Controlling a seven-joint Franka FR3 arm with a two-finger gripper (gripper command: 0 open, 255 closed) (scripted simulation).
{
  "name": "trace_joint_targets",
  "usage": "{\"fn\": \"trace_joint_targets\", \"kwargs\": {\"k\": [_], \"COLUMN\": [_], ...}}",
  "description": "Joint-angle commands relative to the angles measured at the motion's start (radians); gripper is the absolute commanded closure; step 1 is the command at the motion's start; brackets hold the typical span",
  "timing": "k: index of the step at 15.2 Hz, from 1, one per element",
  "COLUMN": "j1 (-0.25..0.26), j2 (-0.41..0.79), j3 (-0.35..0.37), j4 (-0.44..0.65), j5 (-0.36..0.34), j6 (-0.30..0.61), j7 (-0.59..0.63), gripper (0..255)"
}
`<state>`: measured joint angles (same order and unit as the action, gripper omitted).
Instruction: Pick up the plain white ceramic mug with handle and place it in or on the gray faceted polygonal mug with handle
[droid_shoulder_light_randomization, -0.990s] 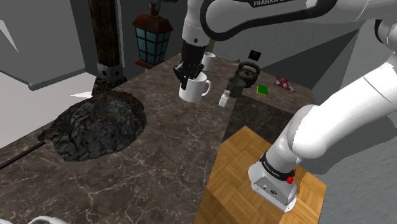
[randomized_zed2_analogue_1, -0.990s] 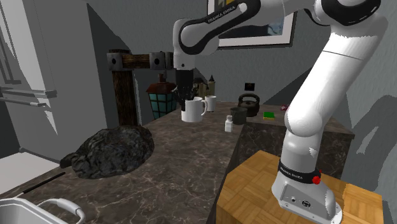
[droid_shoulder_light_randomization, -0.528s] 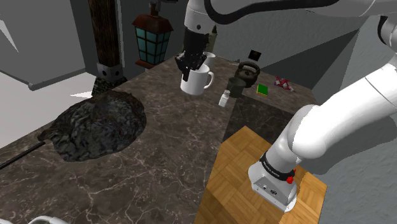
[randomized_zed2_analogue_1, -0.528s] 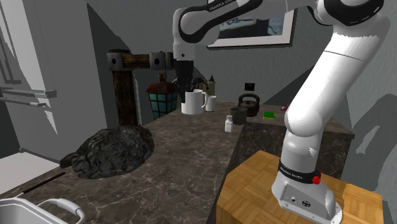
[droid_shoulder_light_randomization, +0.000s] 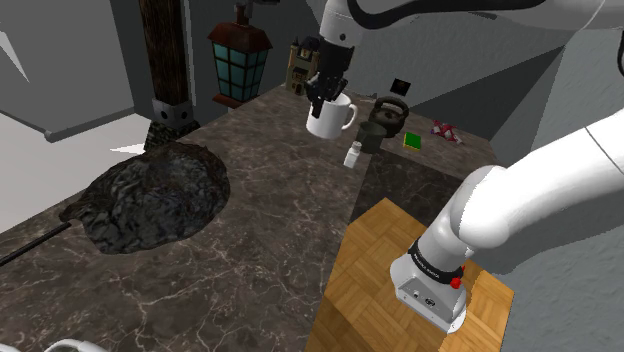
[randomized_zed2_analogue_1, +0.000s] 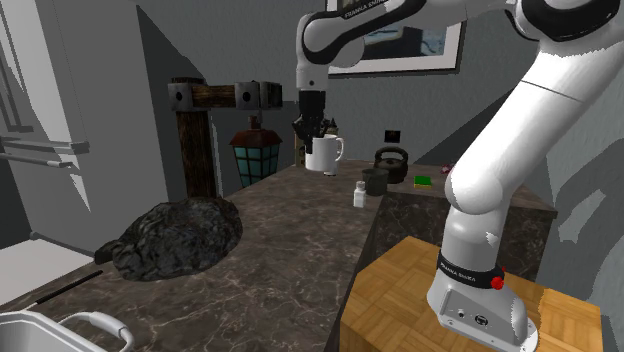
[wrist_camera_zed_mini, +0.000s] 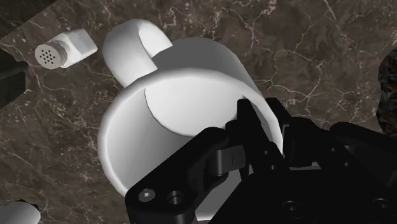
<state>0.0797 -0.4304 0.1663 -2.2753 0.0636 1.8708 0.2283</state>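
My gripper (droid_shoulder_light_randomization: 322, 96) is shut on the rim of the plain white mug (droid_shoulder_light_randomization: 329, 119), holding it in the air above the marble counter (droid_shoulder_light_randomization: 270, 220). In the wrist view one finger sits inside the white mug (wrist_camera_zed_mini: 184, 95) and the other outside, with the gripper (wrist_camera_zed_mini: 264, 130) clasping the wall opposite the handle. The dark gray faceted mug (droid_shoulder_light_randomization: 371, 140) stands on the counter just to the shoulder view's right of the held mug and lower. In the second exterior view the white mug (randomized_zed2_analogue_1: 324, 155) hangs under the gripper (randomized_zed2_analogue_1: 312, 128), left of the gray mug (randomized_zed2_analogue_1: 375, 181).
A white shaker (droid_shoulder_light_randomization: 353, 154) stands beside the gray mug, and a black kettle (droid_shoulder_light_randomization: 390, 112) behind it. A lantern (droid_shoulder_light_randomization: 240, 55) and a wooden post (droid_shoulder_light_randomization: 165, 60) stand at the counter's back. A black rocky mass (droid_shoulder_light_randomization: 150, 195) lies on the left. A green block (droid_shoulder_light_randomization: 412, 140) lies further right.
The gripper has lifted the white mug off the counter and carried it to the shoulder view's right, closer to the gray mug and kettle.
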Motion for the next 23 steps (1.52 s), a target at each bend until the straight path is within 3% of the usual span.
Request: {"fn": "trace_joint_targets", "kwargs": {"k": [1,12,23], "j1": [-0.019,-0.125,-0.217], "j2": [-0.015,-0.037,0.077], "j3": [-0.038,-0.243,-0.445], "j4": [-0.012,-0.013,0.121], "j5": [-0.013,-0.1,-0.156], "j6": [-0.005,-0.026,-0.036], "j7": [-0.053,-0.32,-0.592], "gripper": [255,255,255]}}
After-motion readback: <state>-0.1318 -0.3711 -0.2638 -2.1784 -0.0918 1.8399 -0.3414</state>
